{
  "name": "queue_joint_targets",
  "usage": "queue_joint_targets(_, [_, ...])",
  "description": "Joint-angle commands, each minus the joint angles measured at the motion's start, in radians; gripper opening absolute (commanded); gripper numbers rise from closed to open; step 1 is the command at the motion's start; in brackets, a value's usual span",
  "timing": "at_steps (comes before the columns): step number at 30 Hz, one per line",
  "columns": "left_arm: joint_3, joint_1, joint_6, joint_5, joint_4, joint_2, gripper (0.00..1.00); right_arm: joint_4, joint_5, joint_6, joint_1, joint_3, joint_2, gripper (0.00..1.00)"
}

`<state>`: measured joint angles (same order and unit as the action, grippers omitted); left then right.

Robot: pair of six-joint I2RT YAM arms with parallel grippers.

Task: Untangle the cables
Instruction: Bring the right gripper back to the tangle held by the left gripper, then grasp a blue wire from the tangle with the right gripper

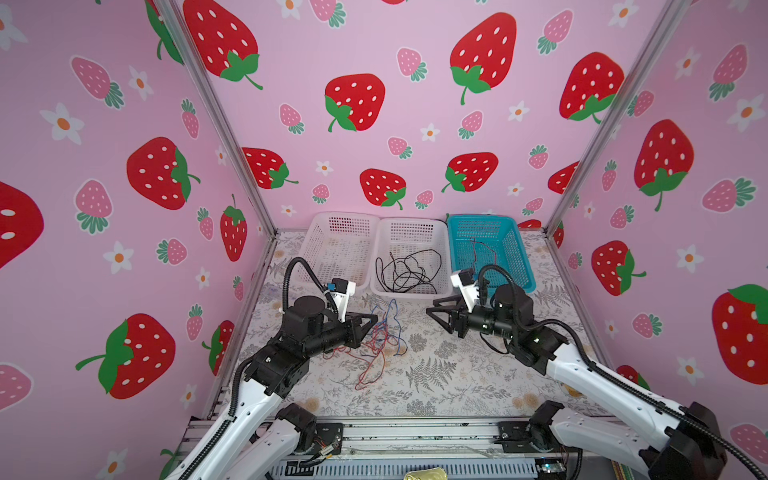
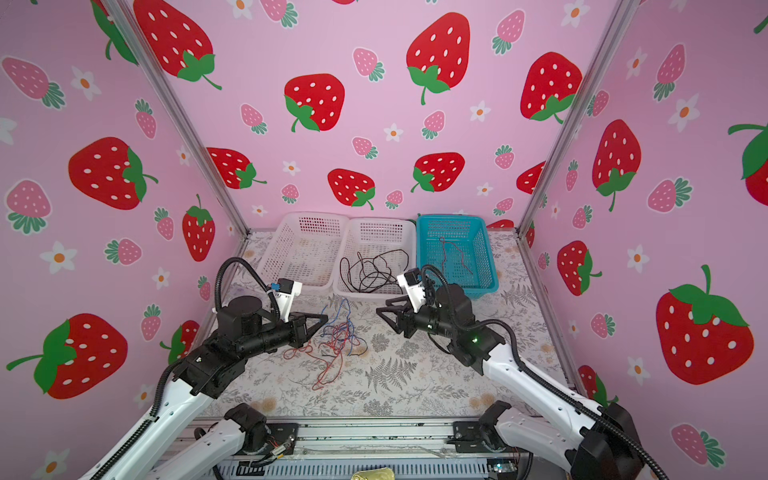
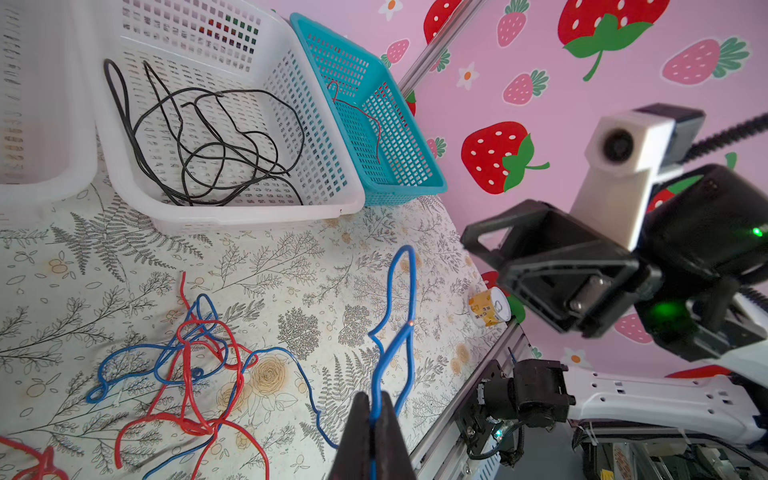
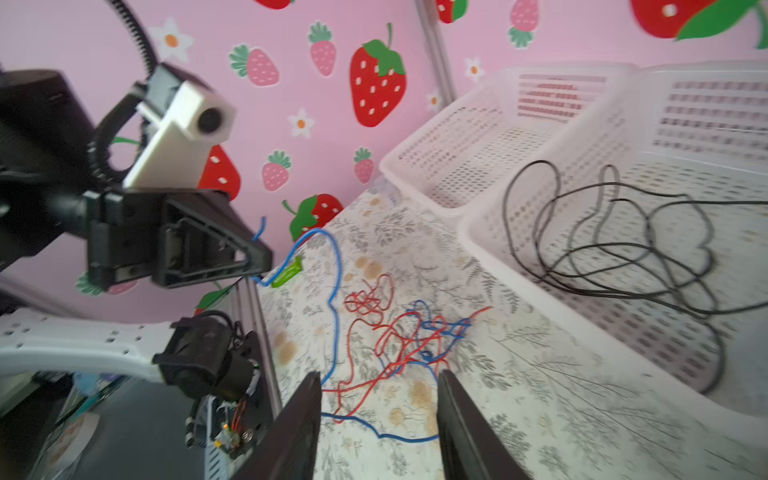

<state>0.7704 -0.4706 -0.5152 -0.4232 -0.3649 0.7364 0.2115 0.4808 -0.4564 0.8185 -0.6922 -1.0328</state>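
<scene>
Two sets of jaws, two states: my left jaws are clenched on a blue cable that trails into the red-and-blue tangle on the counter, while my right jaws stand released and empty, apart from the tangle. Black cables lie in the middle white basket. What looks like one thin red cable lies in the teal basket.

left white basket | middle white basket | teal basket | fern tablecloth
</scene>
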Motion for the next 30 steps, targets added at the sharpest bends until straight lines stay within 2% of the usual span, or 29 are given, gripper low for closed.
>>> queue_joint_targets(1, [0.057, -0.014, -0.033, 0.015, 0.057, 0.005, 0.0, 0.157, 0.004, -0.033, 0.093, 0.048, -0.02, 0.48])
queue_joint_targets(5, [0.065, -0.036, -0.049, 0.026, 0.076, 0.017, 0.0, 0.219, -0.064, -0.035, 0.181, 0.078, -0.093, 0.48])
queue_joint_targets(8, [0.066, -0.057, -0.049, 0.047, 0.077, 0.012, 0.0, 0.314, -0.081, -0.069, 0.214, 0.106, -0.142, 0.47])
queue_joint_targets(12, [0.066, -0.079, -0.054, 0.07, 0.083, 0.003, 0.0, 0.321, -0.149, -0.056, 0.241, 0.092, -0.196, 0.44])
queue_joint_targets(18, [0.047, -0.111, -0.063, 0.099, 0.11, -0.005, 0.0, 0.413, -0.165, -0.102, 0.248, 0.109, -0.247, 0.26])
queue_joint_targets(24, [0.042, -0.122, -0.06, 0.118, 0.108, -0.006, 0.0, 0.377, -0.207, -0.088, 0.255, 0.1, -0.223, 0.0])
queue_joint_targets(27, [0.042, -0.122, -0.046, 0.124, 0.088, -0.008, 0.0, 0.326, -0.262, -0.069, 0.255, 0.104, -0.158, 0.0])
queue_joint_targets(30, [0.027, -0.121, -0.035, 0.13, 0.068, -0.013, 0.18, 0.255, -0.291, -0.046, 0.254, 0.082, -0.095, 0.0])
